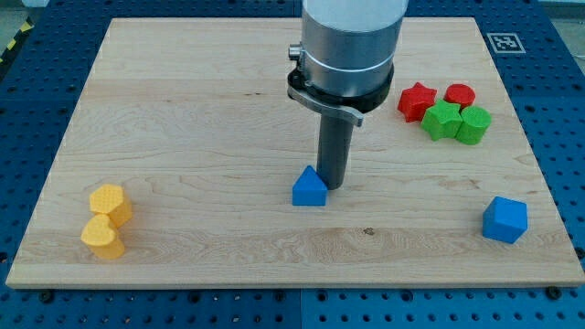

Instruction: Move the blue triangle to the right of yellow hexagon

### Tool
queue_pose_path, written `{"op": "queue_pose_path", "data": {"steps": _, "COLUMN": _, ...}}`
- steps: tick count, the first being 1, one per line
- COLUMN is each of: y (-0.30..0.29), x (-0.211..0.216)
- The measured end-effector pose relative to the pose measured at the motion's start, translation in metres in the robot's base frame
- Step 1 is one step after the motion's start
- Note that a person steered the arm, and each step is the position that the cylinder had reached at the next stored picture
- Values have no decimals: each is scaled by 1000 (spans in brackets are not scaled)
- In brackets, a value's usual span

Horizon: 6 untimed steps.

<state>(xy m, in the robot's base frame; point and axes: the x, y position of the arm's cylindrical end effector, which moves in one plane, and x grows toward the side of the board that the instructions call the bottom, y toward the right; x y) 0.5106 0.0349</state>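
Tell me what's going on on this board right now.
A robot arm's rod has my tip right behind the blue triangle, at its upper right edge. The yellow hexagon sits far off at the view's left with a yellow heart just below it, so the triangle is nowhere near it.

No legible text (marker only) (pixel 504 41)

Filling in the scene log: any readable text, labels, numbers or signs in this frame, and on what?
No readable words or numbers anywhere.
Only sign: a black-and-white square fiducial marker at the wooden board's top right corner; it is a pattern, not text.
The blocks and the arm's metal housing carry no visible print.
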Motion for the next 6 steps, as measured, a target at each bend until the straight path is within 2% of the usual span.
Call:
{"op": "queue_pose_path", "data": {"steps": 2, "y": -13, "x": 31}}
{"op": "queue_pose_path", "data": {"steps": 6, "y": -106, "x": 31}}
